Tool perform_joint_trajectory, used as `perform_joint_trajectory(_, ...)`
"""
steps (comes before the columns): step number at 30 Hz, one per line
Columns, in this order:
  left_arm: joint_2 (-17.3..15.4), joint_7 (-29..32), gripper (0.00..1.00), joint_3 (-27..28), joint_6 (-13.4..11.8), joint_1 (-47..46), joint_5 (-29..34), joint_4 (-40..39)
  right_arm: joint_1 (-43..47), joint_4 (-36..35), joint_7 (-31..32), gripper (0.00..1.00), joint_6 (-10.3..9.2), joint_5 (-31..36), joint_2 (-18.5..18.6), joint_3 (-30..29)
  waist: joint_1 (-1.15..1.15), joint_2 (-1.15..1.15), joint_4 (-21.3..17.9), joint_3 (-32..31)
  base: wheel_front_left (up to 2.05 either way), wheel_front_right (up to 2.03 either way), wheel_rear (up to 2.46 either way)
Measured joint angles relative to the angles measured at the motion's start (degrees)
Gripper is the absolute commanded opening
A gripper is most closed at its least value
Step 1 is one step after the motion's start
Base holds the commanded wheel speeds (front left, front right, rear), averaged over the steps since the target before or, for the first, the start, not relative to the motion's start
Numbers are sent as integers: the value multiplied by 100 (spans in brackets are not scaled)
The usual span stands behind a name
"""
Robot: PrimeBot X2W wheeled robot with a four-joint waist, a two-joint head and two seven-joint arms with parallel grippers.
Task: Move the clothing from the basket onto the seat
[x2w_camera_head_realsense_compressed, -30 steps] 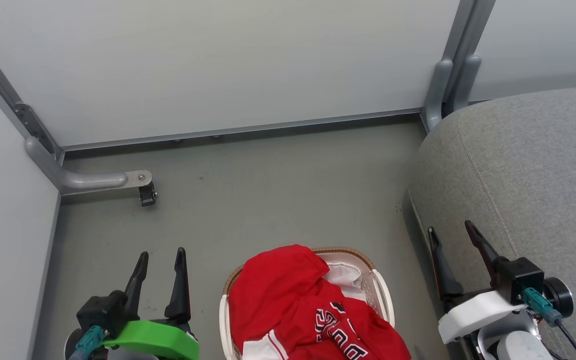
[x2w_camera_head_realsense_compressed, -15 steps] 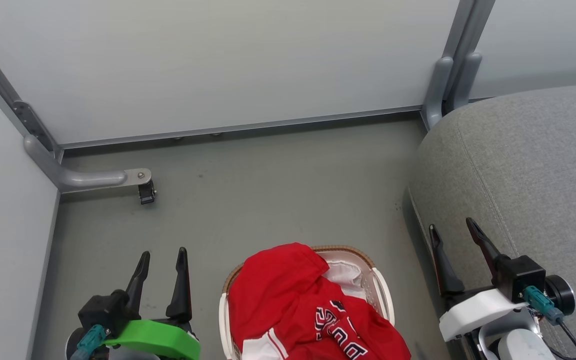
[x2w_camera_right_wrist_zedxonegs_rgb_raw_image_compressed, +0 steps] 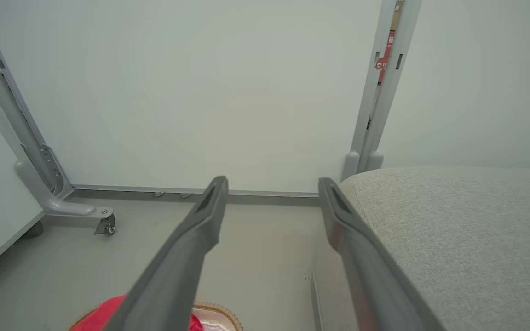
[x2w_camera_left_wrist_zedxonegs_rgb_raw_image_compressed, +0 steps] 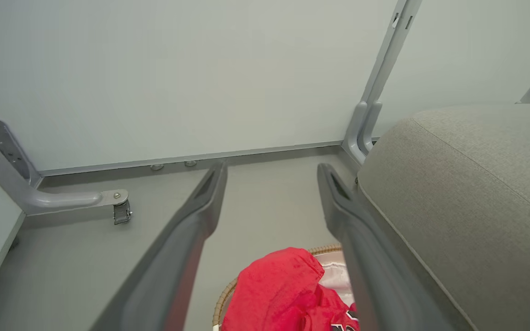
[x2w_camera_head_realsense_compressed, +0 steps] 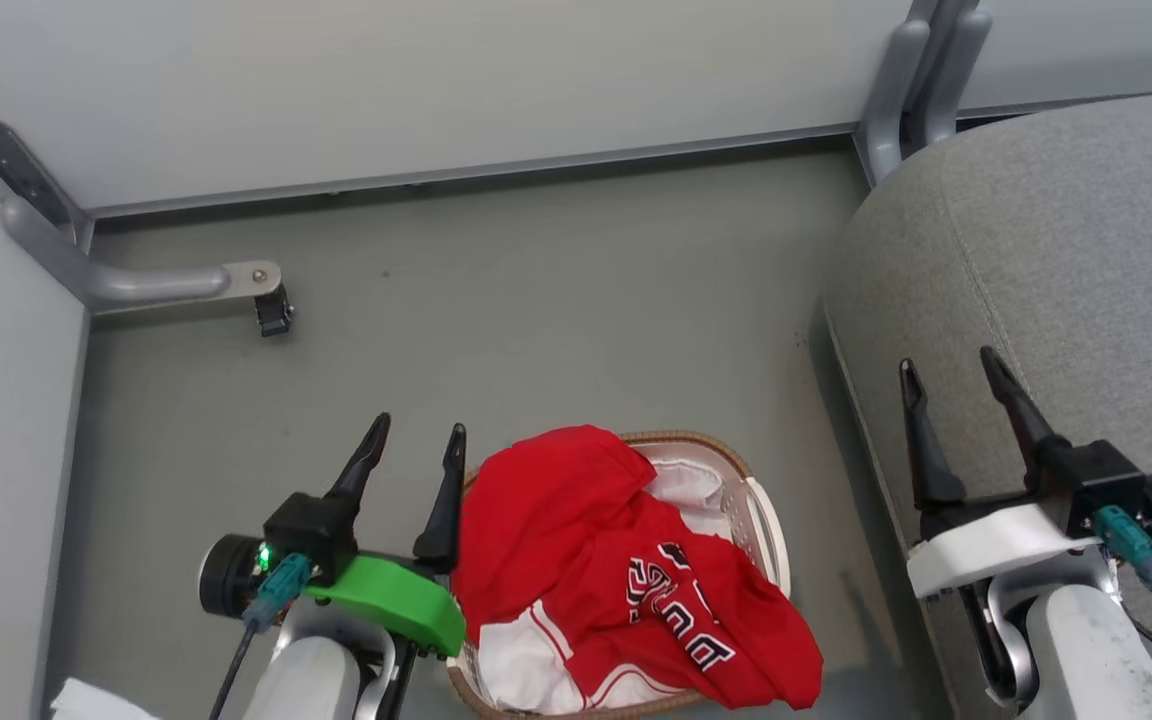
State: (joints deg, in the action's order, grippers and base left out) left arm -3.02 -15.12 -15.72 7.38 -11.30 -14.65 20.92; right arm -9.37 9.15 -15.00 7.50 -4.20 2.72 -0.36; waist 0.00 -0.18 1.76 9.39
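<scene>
Basket (x2w_camera_head_realsense_compressed: 769,545) sits on the grey floor (x2w_camera_head_realsense_compressed: 536,300), just right of the left gripper (x2w_camera_head_realsense_compressed: 418,428). It is heaped with red clothing (x2w_camera_head_realsense_compressed: 576,530), black white-edged lettering facing up and white-and-red trim at the near end. The heap rises above the brown rim and spills over the near right edge. White liner (x2w_camera_head_realsense_compressed: 681,482) shows at the far side, uncovered.

Left gripper: fingers spread wide, nothing between them. They point away from the robot, leaning a little right. The right finger lies along the basket's left rim, beside the red cloth; cannot tell if it touches. In the left wrist view, the gripper (x2w_camera_left_wrist_zedxonegs_rgb_raw_image_compressed: 270,168) looks out over the floor. The clothing (x2w_camera_left_wrist_zedxonegs_rgb_raw_image_compressed: 279,285) and a curve of basket rim (x2w_camera_left_wrist_zedxonegs_rgb_raw_image_compressed: 228,294) lie low between its fingers, and the seat (x2w_camera_left_wrist_zedxonegs_rgb_raw_image_compressed: 467,184) is off to its right.

Right gripper (x2w_camera_head_realsense_compressed: 946,360): fingers likewise parted wide and empty, pointing away from the robot. It hangs over the left edge of the seat (x2w_camera_head_realsense_compressed: 1086,250), the basket well off to its left. In the right wrist view, the gripper (x2w_camera_right_wrist_zedxonegs_rgb_raw_image_compressed: 272,181) faces the pale wall panel (x2w_camera_right_wrist_zedxonegs_rgb_raw_image_compressed: 200,92). The seat (x2w_camera_right_wrist_zedxonegs_rgb_raw_image_compressed: 453,230) lies under and right of its right finger, and the clothing (x2w_camera_right_wrist_zedxonegs_rgb_raw_image_compressed: 104,312) is at the lower left.
</scene>
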Motion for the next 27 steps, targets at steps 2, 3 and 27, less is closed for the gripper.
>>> perform_joint_trajectory(2, -65, 0, 100, -237, 0, -276, 26, 190, -121, -94, 0, 100, 0, 26, 5, -92, 0, 0, -8, 183, 0, 0, 0)
perform_joint_trajectory(3, -102, 0, 100, -354, 0, -441, 27, 292, -201, -142, 0, 100, 0, 38, 5, -114, 0, 0, -14, 283, 0, 0, 0)
perform_joint_trajectory(27, -360, 0, 100, -3501, 2, -3342, 119, 2910, -1277, -1704, 0, 100, 2, -148, 9, -280, 1, 0, -650, 2824, 0, 0, 0)
